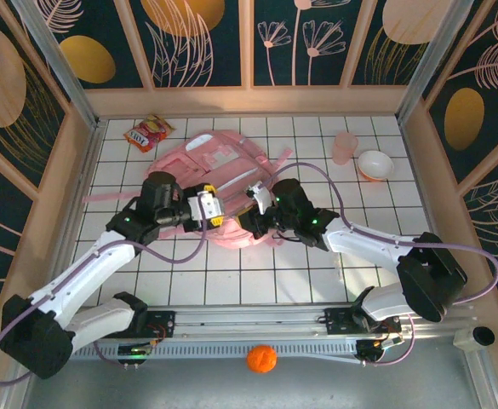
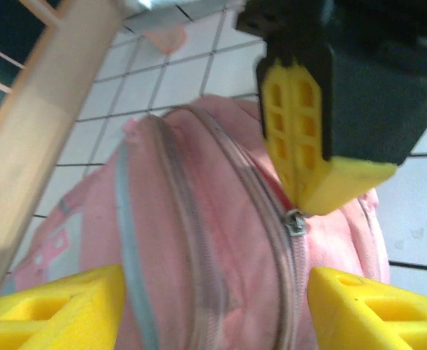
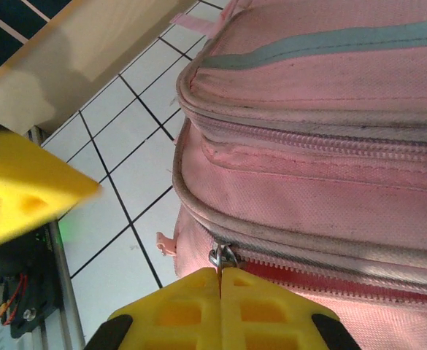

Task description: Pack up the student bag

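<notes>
We find the student bag (image 1: 219,162) lying flat near the middle of the white tiled worktop (image 1: 257,281), with both arms reaching in over its near edge. The left claw (image 2: 217,288) stands open. Its yellow fingers (image 2: 60,310) are spread to either side of the bag's zipped edge and grip nothing. The right claw (image 3: 220,278) is closed tight, its fingertips meeting at the metal zip pull (image 3: 224,256). The pull's ring sits right at the tips, and we judge it pinched there. A strip of red shows along the zip beside the pull. Beyond the bag, a red snack packet (image 1: 148,133) lies at the far left. A pink cup (image 1: 344,146) and a white bowl (image 1: 374,164) stand close together at the far right. An orange ball (image 1: 262,359) rests by the front rail.
</notes>
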Controlling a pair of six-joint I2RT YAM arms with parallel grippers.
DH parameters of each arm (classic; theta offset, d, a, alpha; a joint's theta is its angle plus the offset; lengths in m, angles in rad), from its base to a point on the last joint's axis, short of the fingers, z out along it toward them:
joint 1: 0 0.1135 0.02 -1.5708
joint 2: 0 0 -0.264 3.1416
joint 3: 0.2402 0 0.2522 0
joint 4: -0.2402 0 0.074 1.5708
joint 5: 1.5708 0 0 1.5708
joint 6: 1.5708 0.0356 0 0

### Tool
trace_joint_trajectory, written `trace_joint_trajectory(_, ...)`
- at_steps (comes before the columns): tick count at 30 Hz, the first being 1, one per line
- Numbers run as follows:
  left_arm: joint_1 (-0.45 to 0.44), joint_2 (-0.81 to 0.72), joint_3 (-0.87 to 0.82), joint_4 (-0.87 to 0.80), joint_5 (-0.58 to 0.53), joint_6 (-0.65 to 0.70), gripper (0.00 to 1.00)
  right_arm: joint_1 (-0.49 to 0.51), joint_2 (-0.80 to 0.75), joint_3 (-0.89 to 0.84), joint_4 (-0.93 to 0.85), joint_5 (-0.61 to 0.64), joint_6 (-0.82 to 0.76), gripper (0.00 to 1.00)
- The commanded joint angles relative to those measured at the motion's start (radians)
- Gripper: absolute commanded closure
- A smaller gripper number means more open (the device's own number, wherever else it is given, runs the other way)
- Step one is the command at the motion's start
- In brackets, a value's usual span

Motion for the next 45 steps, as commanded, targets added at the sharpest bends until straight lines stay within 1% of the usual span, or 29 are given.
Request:
trace_joint_trajectory(1, -0.015, 0.037, -0.043, 0.017, -0.072, 0.043, 0.35, 0.000, -0.003, 0.051, 0.036, -0.091, 0.047, 1.00)
trace_joint_trajectory(3, -0.018, 0.046, -0.069, 0.057, -0.090, 0.045, 0.36, 0.000, 0.002, 0.062, 0.028, -0.109, 0.076, 1.00)
trace_joint_trajectory(7, -0.026, 0.072, -0.097, 0.086, -0.075, 0.043, 0.36, -0.003, 0.005, 0.066, 0.016, -0.139, 0.157, 1.00)
trace_joint_trajectory(8, -0.028, 0.078, -0.106, 0.098, -0.072, 0.035, 0.38, -0.003, 0.004, 0.064, 0.016, -0.142, 0.176, 1.00)
trace_joint_trajectory(11, -0.041, 0.091, -0.142, 0.176, -0.063, -0.010, 0.63, -0.003, 0.009, 0.060, -0.001, -0.138, 0.212, 1.00)
trace_joint_trajectory(12, -0.045, 0.092, -0.153, 0.207, -0.047, -0.031, 0.73, -0.004, 0.014, 0.061, -0.013, -0.130, 0.215, 1.00)
trace_joint_trajectory(15, -0.054, 0.096, -0.166, 0.251, 0.053, -0.106, 0.98, -0.006, 0.027, 0.052, -0.049, -0.077, 0.225, 1.00)
trace_joint_trajectory(16, -0.059, 0.096, -0.174, 0.269, 0.086, -0.136, 1.00, -0.005, 0.029, 0.041, -0.056, -0.048, 0.232, 1.00)
trace_joint_trajectory(19, -0.061, 0.096, -0.220, 0.353, 0.135, -0.230, 1.00, 0.002, 0.036, 0.014, -0.077, 0.058, 0.250, 1.00)
trace_joint_trajectory(21, -0.066, 0.101, -0.256, 0.416, 0.148, -0.269, 1.00, 0.021, 0.054, -0.003, -0.085, 0.136, 0.243, 1.00)
trace_joint_trajectory(22, -0.072, 0.108, -0.264, 0.425, 0.147, -0.270, 1.00, 0.031, 0.065, -0.009, -0.084, 0.169, 0.243, 1.00)
trace_joint_trajectory(24, -0.077, 0.128, -0.258, 0.406, 0.133, -0.254, 1.00, 0.046, 0.087, -0.015, -0.077, 0.197, 0.233, 1.00)
trace_joint_trajectory(28, -0.077, 0.156, -0.250, 0.340, 0.080, -0.190, 1.00, 0.071, 0.097, -0.019, -0.066, 0.229, 0.223, 0.88)
trace_joint_trajectory(29, -0.077, 0.156, -0.257, 0.341, 0.069, -0.181, 1.00, 0.074, 0.091, -0.025, -0.060, 0.226, 0.225, 0.84)
trace_joint_trajectory(31, -0.077, 0.153, -0.268, 0.345, 0.058, -0.169, 1.00, 0.073, 0.056, -0.042, -0.051, 0.207, 0.233, 0.70)
trace_joint_trajectory(33, -0.078, 0.150, -0.271, 0.346, 0.057, -0.166, 1.00, 0.072, 0.016, -0.058, -0.066, 0.198, 0.244, 0.61)
trace_joint_trajectory(36, -0.078, 0.148, -0.270, 0.344, 0.056, -0.164, 1.00, 0.072, -0.062, -0.077, -0.116, 0.182, 0.257, 0.55)
trace_joint_trajectory(39, -0.077, 0.146, -0.264, 0.343, 0.063, -0.170, 1.00, 0.076, -0.141, -0.081, -0.198, 0.206, 0.292, 0.55)
trace_joint_trajectory(41, -0.078, 0.142, -0.264, 0.345, 0.065, -0.177, 1.00, 0.091, -0.174, -0.055, -0.291, 0.289, 0.359, 0.54)
trace_joint_trajectory(42, -0.078, 0.139, -0.263, 0.349, 0.064, -0.183, 1.00, 0.112, -0.169, -0.019, -0.364, 0.365, 0.410, 0.55)
trace_joint_trajectory(43, -0.077, 0.138, -0.265, 0.354, 0.065, -0.188, 1.00, 0.140, -0.153, 0.015, -0.418, 0.420, 0.439, 0.55)
trace_joint_trajectory(45, -0.077, 0.140, -0.271, 0.369, 0.059, -0.202, 1.00, 0.216, -0.117, 0.064, -0.463, 0.522, 0.485, 0.55)
